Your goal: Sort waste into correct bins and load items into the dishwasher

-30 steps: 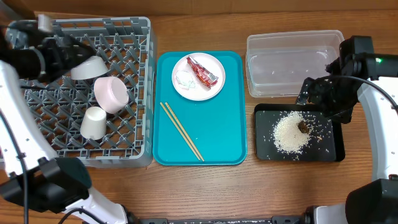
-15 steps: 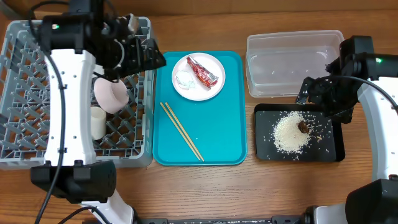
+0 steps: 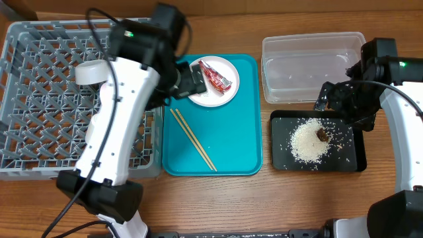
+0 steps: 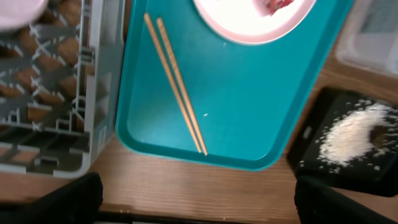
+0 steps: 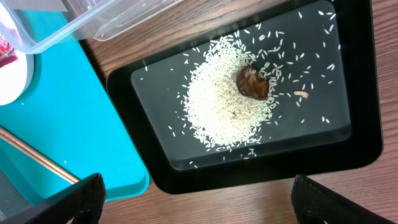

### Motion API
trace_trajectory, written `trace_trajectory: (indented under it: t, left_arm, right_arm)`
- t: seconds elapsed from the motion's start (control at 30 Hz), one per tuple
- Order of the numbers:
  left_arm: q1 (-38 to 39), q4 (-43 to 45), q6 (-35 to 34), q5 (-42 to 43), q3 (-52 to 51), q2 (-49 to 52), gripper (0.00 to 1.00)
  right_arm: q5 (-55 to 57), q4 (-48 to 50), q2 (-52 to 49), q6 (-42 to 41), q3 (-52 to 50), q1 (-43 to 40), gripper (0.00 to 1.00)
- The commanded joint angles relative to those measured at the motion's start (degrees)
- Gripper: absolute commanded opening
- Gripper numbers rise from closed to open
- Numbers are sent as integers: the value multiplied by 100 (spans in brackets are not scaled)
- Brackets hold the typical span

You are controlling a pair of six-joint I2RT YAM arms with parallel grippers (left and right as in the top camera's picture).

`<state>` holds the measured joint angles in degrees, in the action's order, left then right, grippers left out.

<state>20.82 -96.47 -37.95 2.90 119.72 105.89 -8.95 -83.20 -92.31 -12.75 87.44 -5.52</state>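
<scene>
On teal tray (image 3: pixel 231 149): plate (image 3: pixel 223 94) at 12 o'clock bearing red wrapper (image 3: pixel 215 76), chopsticks (image 3: pixel 193 139) toward 7 o'clock. Above plate's 9 o'clock edge, left gripper (image 4: pixel 198 200), spread wide, nothing held. Above black tray (image 5: pixel 367 149) of rice (image 5: pixel 217 112) and brown lump (image 5: pixel 252 83), right gripper (image 5: pixel 199 198), likewise wide, nothing held. Clear tub (image 3: pixel 310 66) at black tray's 12 o'clock. Rack (image 3: pixel 39 99) at teal tray's 9 o'clock; pale rim inside, possibly pink bowl (image 4: pixel 18 7).

Teal tray (image 3: pixel 231 132), black tray (image 3: pixel 348 156), white rice (image 3: pixel 307 142)

- Left arm (image 3: pixel 122 109): glossy white shell links, black joint housings, green indicator light (image 3: pixel 129 33), thin black cable (image 3: pixel 116 79).
- Right arm (image 3: pixel 404 119): matching white links, black joints.
- Left gripper (image 4: pixel 199 202): matte black, rounded fingers (image 4: pixel 59 202).
</scene>
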Motion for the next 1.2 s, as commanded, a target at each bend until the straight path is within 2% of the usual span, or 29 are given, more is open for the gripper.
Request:
trace_trajectory:
  t: [0.0, 0.2, 0.43, 0.67, 0.8, 0.97, 1.17]
  left_arm:
    - [214, -35, -778, -721, -452, -452, 100]
    - [374, 127, -1506, -1217, -1733, -1462, 100]
    - [520, 1810, -1502, -730, -3357, -2227, 100]
    - [549, 3254, -1453, -787, -4682, -1816, 100]
    - [546, 3799, -1130, -776, -5069, -1342, 97]
    - [544, 3847, -706, -785, -5090, -654, 93]
    - [540, 3810, -680, -778, -5090, 20, 89]
  right_arm:
    - [61, 9, 181, 103, 190, 13, 97]
    - [57, 11, 181, 101, 190, 13, 97]
    - [55, 17, 181, 98, 190, 13, 97]
    - [55, 13, 181, 98, 190, 13, 97]
    - [55, 13, 181, 98, 190, 13, 97]
    - [52, 11, 181, 98, 190, 13, 97]
    - [55, 9, 181, 98, 190, 13, 97]
